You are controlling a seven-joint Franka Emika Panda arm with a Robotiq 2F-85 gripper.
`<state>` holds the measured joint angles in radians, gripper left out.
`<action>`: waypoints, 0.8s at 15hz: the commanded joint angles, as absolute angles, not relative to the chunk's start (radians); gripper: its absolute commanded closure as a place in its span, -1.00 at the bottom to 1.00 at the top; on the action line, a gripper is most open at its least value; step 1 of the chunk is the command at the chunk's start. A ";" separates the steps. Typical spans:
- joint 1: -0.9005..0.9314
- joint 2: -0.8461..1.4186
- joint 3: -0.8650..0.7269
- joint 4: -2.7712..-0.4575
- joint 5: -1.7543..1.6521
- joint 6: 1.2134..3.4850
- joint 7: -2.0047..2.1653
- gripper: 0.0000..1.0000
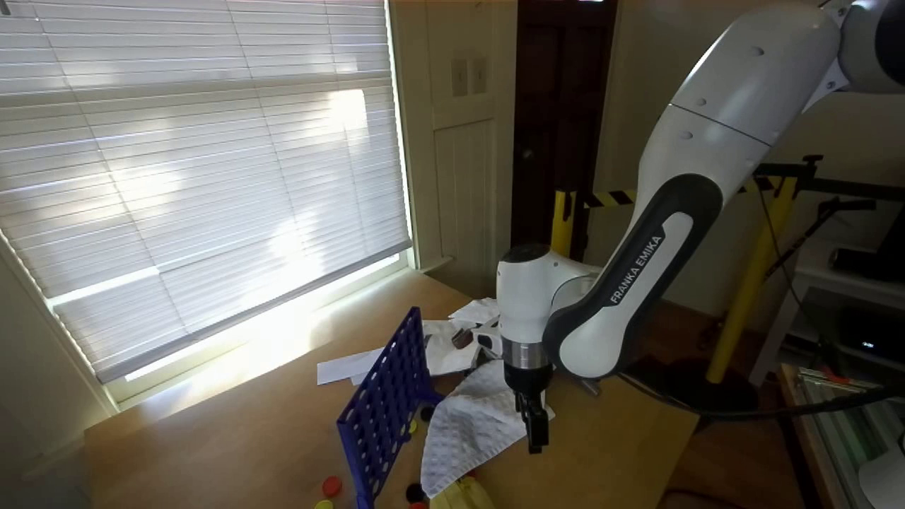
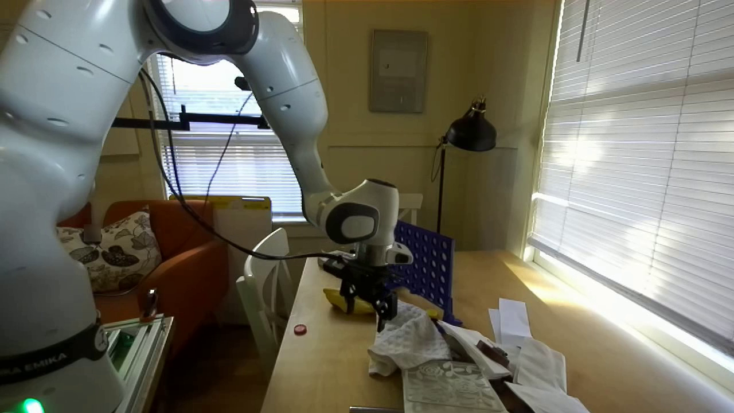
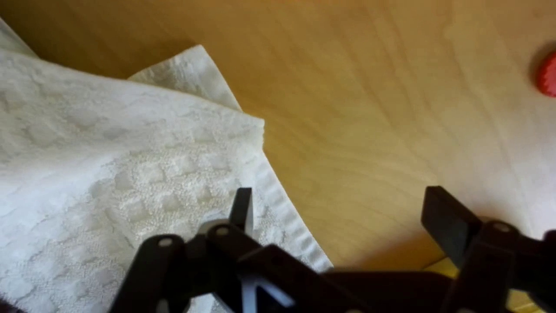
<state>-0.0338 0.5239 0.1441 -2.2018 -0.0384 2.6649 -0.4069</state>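
Note:
My gripper (image 3: pixel 339 191) is open and empty in the wrist view, fingers wide apart. It also shows in both exterior views (image 1: pixel 532 424) (image 2: pixel 367 310), pointing down above the table. A white textured towel (image 3: pixel 130 182) lies crumpled on the table, seen also in both exterior views (image 1: pixel 474 417) (image 2: pixel 410 339). In the wrist view one finger is over the towel's edge and the other over bare wood; contact cannot be told. A yellow object (image 2: pixel 356 304) lies close by, partly hidden by the gripper. A red disc (image 3: pixel 548 74) lies apart from the towel, also in an exterior view (image 2: pixel 300 329).
A blue upright grid of holes (image 1: pixel 385 410) (image 2: pixel 427 261) stands beside the towel. Loose red, yellow and black discs lie near its base. White papers (image 2: pixel 539 367) and a pale patterned panel (image 2: pixel 450 385) lie beyond the towel. A white chair (image 2: pixel 264 275) stands at the table edge.

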 commanded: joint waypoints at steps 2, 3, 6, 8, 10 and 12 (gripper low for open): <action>-0.047 0.535 0.149 -2.185 -0.049 2.653 -0.416 -1.00; -0.019 0.531 0.124 -2.196 -0.094 2.661 -0.406 -1.00; -0.013 0.556 0.128 -2.180 -0.160 2.654 -0.456 -1.00; -0.016 0.570 0.132 -2.174 -0.196 2.648 -0.498 -1.00; -0.007 0.577 0.118 -2.170 -0.232 2.667 -0.504 -1.00; 0.009 0.584 0.096 -2.163 -0.276 2.686 -0.492 -1.00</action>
<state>-0.0161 0.5619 0.1296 -2.1865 -0.2084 2.6630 -0.4909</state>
